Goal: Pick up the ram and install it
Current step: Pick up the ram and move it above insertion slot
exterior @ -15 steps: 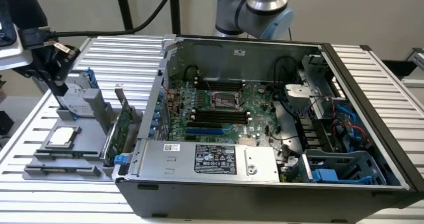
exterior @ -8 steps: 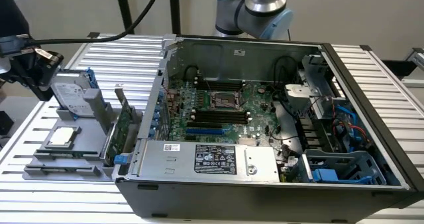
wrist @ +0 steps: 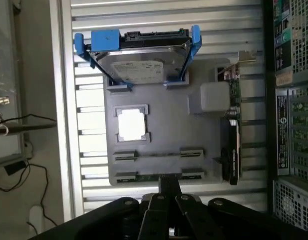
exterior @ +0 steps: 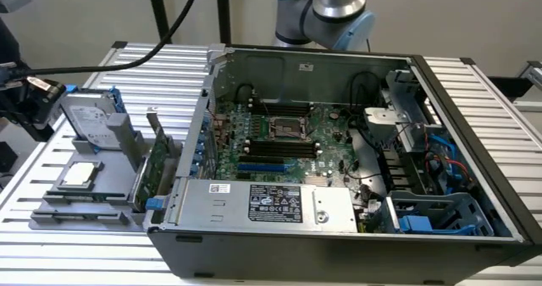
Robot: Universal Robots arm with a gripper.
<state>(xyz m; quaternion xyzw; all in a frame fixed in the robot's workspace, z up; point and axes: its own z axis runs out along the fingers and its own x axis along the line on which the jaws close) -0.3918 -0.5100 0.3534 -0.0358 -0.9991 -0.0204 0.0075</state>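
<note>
The ram [wrist: 158, 176] is a thin green stick lying in the last pair of slotted supports on a grey holder tray [wrist: 163, 125]. In the wrist view my gripper [wrist: 168, 184] hangs above the tray with its tip over the middle of the ram; I cannot tell whether it touches. In the exterior view the gripper [exterior: 32, 107] is a dark shape at the left edge, above the tray [exterior: 85, 200]. The open computer case [exterior: 339, 153] stands to the exterior view's right, with black memory slots [exterior: 280, 148] on its motherboard.
The tray also carries a hard drive in a blue frame [wrist: 144, 62], a square silver processor [wrist: 131, 124] and an upright green expansion card [wrist: 233, 130]. A thick black cable [exterior: 127, 61] runs over the slatted table [exterior: 483, 96]. The case wall [exterior: 199, 127] stands beside the tray.
</note>
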